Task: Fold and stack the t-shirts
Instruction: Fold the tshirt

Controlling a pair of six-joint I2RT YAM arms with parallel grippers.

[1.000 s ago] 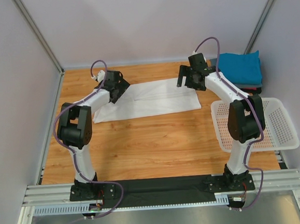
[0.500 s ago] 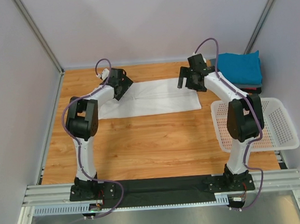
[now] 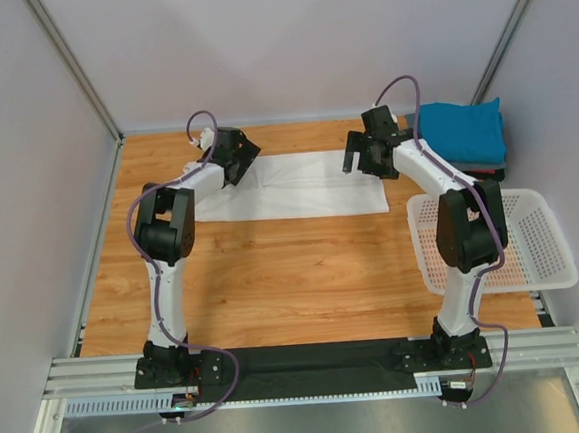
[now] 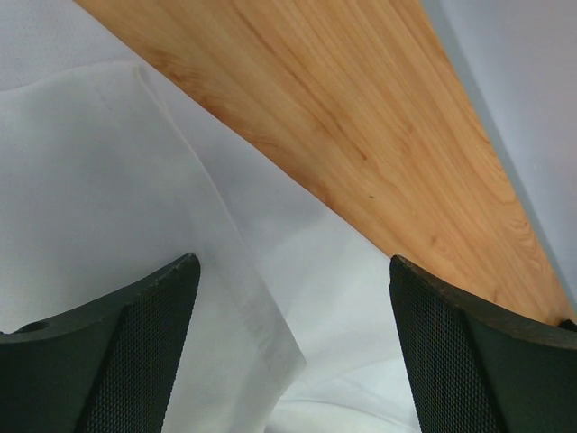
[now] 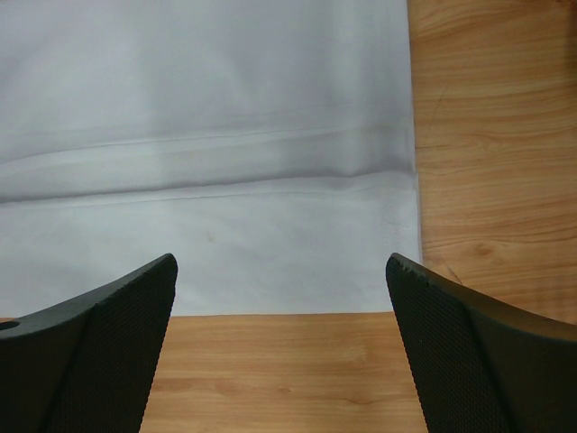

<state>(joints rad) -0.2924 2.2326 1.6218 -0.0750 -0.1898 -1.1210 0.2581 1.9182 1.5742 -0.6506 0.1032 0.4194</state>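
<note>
A white t-shirt (image 3: pixel 307 187), folded lengthwise into a long strip, lies flat across the far middle of the table. My left gripper (image 3: pixel 245 153) hovers open over its left far end. In the left wrist view, overlapping white layers (image 4: pixel 90 180) and a fold edge sit between the wide jaws (image 4: pixel 293 271). My right gripper (image 3: pixel 357 157) hangs open over the right far corner, and the right wrist view shows the shirt's edge and corner (image 5: pixel 225 108) just ahead of its spread fingers (image 5: pixel 281 266). A folded teal t-shirt (image 3: pixel 463 131) rests on a dark grey one (image 3: pixel 485 172) at the back right.
A white plastic mesh basket (image 3: pixel 542 242) stands at the right edge, beside the right arm. Grey walls close in the table on the left, back and right. Bare wood (image 3: pixel 294 276) stretches from the shirt to the arm bases.
The left arm has swung its gripper toward the far edge and rightward, over the shirt's left far end. The right gripper has barely shifted. Both stay open.
</note>
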